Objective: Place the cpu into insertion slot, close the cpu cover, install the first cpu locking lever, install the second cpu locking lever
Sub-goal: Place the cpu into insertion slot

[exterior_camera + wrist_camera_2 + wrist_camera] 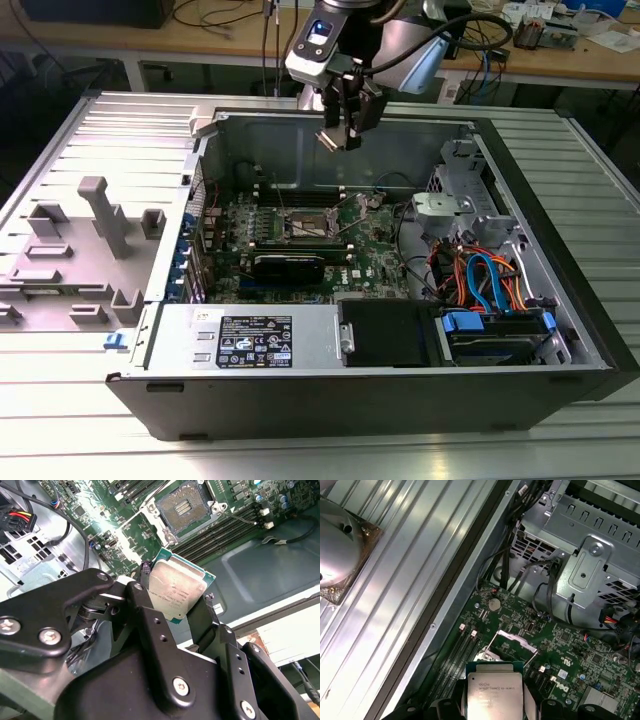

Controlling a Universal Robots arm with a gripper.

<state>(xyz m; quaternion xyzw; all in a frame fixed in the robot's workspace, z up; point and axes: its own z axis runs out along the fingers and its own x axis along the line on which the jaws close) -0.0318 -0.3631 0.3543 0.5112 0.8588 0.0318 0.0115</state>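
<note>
My gripper (338, 128) hangs above the open computer case, shut on the cpu (328, 140), a flat square chip with a dull silver top. In both wrist views the cpu (175, 587) (495, 692) sits between the black fingers (145, 610), held by two opposite edges. The insertion slot (308, 222) (186, 506) lies open on the green motherboard below, apart from the chip. The cpu cover (514, 641), a thin silver frame, stands tilted up at the slot's edge. A thin metal lever (244, 517) sticks out beside the slot.
Long black memory slots (220, 532) run beside the socket. A metal drive cage (590, 565) and coloured cables (480, 275) fill the case's right in the exterior view. A black box (385, 330) and silver power supply (250, 340) sit at the front. Grey plastic fixtures (100, 215) stand outside, left.
</note>
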